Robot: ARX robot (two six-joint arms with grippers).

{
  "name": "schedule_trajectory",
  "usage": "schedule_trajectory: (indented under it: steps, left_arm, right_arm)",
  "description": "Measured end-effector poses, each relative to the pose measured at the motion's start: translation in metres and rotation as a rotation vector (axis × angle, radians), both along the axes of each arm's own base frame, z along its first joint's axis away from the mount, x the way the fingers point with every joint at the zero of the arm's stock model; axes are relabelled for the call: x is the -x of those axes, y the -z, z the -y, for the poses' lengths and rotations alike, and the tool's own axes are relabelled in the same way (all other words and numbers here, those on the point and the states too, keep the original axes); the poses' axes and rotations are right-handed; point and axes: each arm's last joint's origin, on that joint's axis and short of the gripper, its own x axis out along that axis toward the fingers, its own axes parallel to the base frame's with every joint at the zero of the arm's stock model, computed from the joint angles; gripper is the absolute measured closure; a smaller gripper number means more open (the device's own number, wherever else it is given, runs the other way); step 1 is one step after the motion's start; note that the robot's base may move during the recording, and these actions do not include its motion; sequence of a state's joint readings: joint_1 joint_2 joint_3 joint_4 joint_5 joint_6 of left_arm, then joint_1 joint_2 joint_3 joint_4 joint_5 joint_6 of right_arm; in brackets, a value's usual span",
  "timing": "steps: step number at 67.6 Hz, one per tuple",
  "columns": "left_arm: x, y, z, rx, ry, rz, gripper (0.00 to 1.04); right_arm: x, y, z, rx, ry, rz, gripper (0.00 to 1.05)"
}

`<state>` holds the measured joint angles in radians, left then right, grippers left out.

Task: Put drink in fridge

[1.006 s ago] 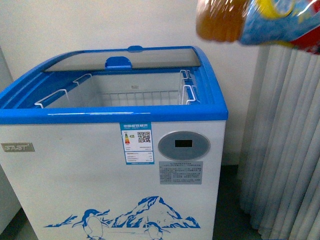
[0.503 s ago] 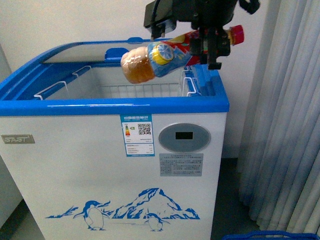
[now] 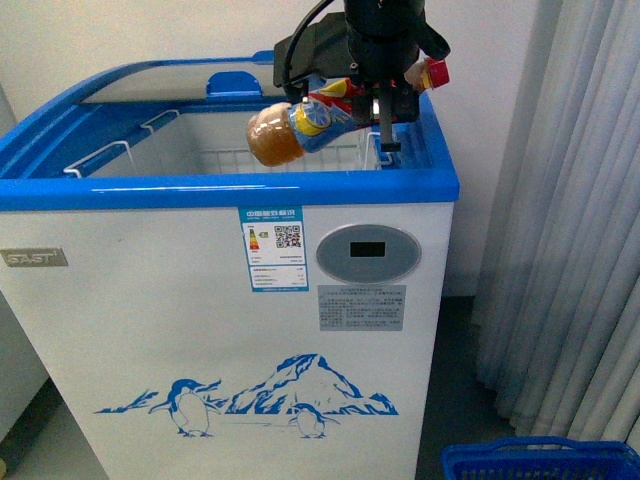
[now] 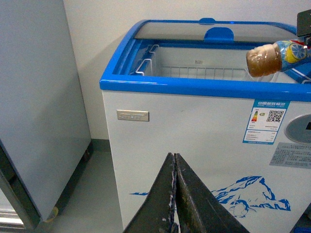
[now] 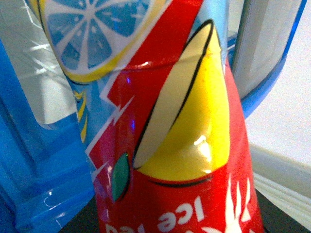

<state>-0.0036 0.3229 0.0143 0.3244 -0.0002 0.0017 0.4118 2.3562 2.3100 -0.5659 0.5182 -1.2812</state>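
The fridge (image 3: 150, 330) is a white chest cooler with a blue top rim, penguin-and-mountain graphic and grey oval panel; its glass lid is slid back and the front part is open, with white wire baskets inside. My right gripper (image 3: 385, 100) is shut on the drink bottle (image 3: 300, 125), an amber drink with a red, blue and yellow label and red cap, held on its side above the fridge's open right half. The bottle fills the right wrist view (image 5: 170, 145). My left gripper (image 4: 175, 160) is shut and empty, low in front of the fridge (image 4: 194, 145); the bottle (image 4: 267, 56) shows there too.
A pale grey cabinet (image 4: 34, 97) stands to the left of the fridge. Grey-white curtains (image 3: 570, 220) hang at the right. A blue basket (image 3: 540, 460) sits on the floor at the lower right. A white wall is behind.
My right arm has brought the bottle down from the top right to over the fridge's opening, then a little further back. The fridge sits higher in the front view.
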Motion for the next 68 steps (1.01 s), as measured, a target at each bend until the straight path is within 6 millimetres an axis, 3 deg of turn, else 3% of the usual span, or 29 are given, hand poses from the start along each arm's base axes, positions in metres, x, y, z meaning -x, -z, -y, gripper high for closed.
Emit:
schedule_trajectory:
  steps: [14,20,32,44,53,57,61,66,68]
  left_arm:
    - [0.005,0.000,0.000,0.000,0.000,-0.001,1.02]
    - [0.007,0.000,0.000,0.000,0.000,0.000,1.02]
    - [0.010,0.001,0.000,0.000,0.000,-0.001,1.02]
    - [0.021,0.003,0.000,0.000,0.000,-0.007,1.02]
    - [0.021,0.003,0.000,0.000,0.000,-0.005,1.02]
    - [0.021,0.003,0.000,0.000,0.000,-0.005,1.02]
    - [0.021,0.003,0.000,0.000,0.000,-0.005,1.02]
    - [0.021,0.003,0.000,0.000,0.000,-0.006,1.02]
    - [0.021,0.003,0.000,0.000,0.000,-0.006,1.02]
  right_arm:
    - [0.011,0.014,-0.003,-0.063,-0.040,-0.027,0.23]
    - [0.025,-0.001,0.006,-0.125,-0.027,-0.006,0.07]
    - [0.074,-0.046,0.043,-0.325,0.016,0.035,0.08]
    - [0.155,-0.075,0.096,-0.615,0.198,-0.003,0.08]
    - [0.263,-0.098,0.165,-1.040,0.586,-0.023,0.08]
    - [0.301,-0.100,0.180,-1.150,0.689,-0.029,0.08]
    - [0.355,-0.101,0.192,-1.284,0.786,-0.047,0.08]
    - [0.385,-0.099,0.198,-1.344,0.826,-0.029,0.08]
    - [0.394,-0.096,0.199,-1.406,0.708,0.105,0.14]
